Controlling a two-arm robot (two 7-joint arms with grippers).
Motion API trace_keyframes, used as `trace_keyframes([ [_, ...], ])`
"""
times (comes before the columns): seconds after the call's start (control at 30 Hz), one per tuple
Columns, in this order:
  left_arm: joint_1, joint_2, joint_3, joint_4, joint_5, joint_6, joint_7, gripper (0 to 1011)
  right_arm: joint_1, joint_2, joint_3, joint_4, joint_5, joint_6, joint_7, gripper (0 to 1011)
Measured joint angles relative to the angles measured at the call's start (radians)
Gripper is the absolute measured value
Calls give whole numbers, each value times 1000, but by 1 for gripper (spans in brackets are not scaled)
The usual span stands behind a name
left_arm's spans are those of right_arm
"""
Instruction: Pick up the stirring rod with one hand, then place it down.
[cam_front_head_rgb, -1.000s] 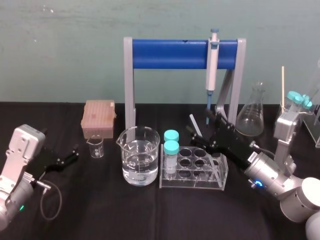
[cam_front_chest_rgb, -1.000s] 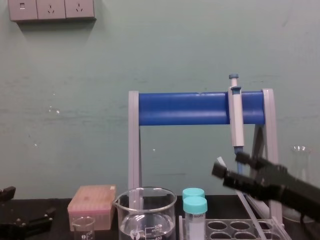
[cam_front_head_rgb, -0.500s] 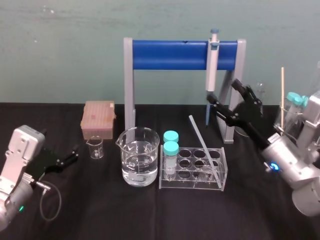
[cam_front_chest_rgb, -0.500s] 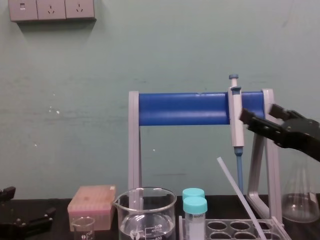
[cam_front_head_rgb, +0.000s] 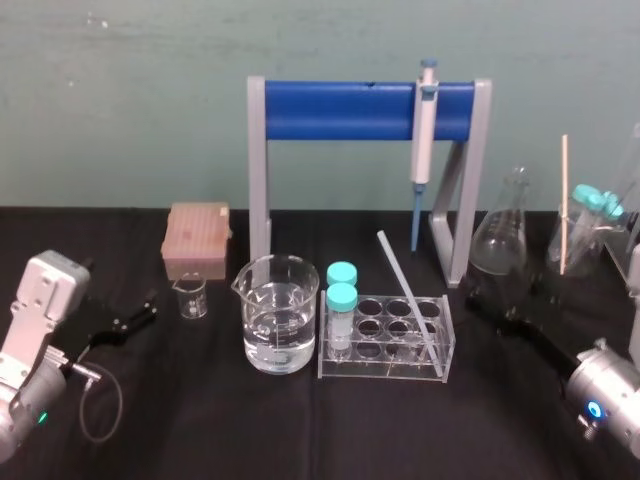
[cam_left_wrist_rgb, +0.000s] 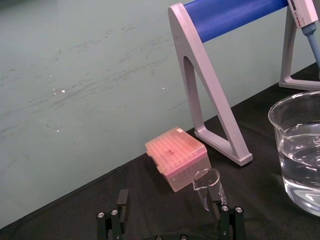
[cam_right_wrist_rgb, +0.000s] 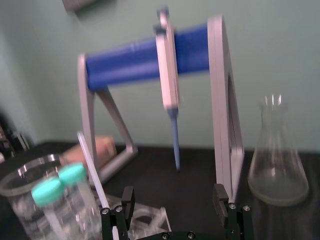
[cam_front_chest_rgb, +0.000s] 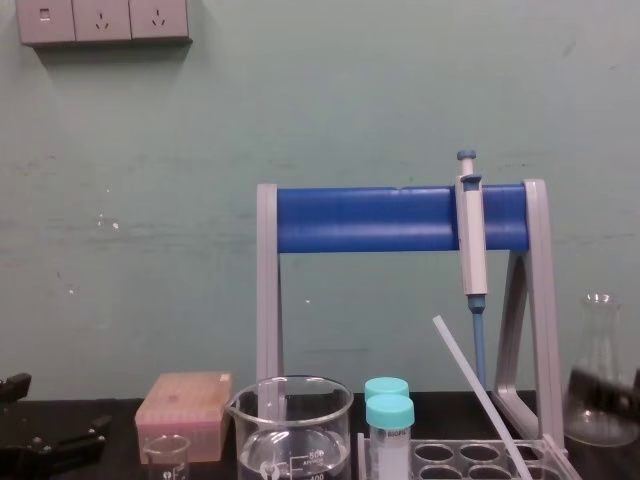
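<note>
Fingers (cam_right_wrist_rgb: 123, 202) of my right tool (cam_right_wrist_rgb: 172, 200) stand wide apart with nothing between them, low over the bench (cam_front_head_rgb: 300, 430) at 3 o'clock of the test-tube rack (cam_front_head_rgb: 385, 368) and clear of the stirring rod (cam_front_head_rgb: 408, 295); my left tool (cam_front_head_rgb: 138, 314) sits parked, likewise spread and empty, at 9 o'clock of the water beaker (cam_front_head_rgb: 262, 280). The rod leans in the rack's right-hand end, foot in a well, its long axis slanting up toward 11 o'clock in the head view. Black cloth covers the bench, and a blue-barred stand (cam_front_head_rgb: 340, 110) carrying a pipette (cam_front_head_rgb: 425, 135) stands before a pale green wall (cam_front_head_rgb: 120, 100).
</note>
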Motion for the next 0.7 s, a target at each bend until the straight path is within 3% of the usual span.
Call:
trace_keyframes([
  [0.17, 0, 0, 0, 0, 0, 0, 0, 1000, -1, 12, -17, -1, -34, 41, -37, 1000],
  [0.7, 0, 0, 0, 0, 0, 0, 0, 1000, 0, 12, -17, 0, -34, 41, -36, 1000],
])
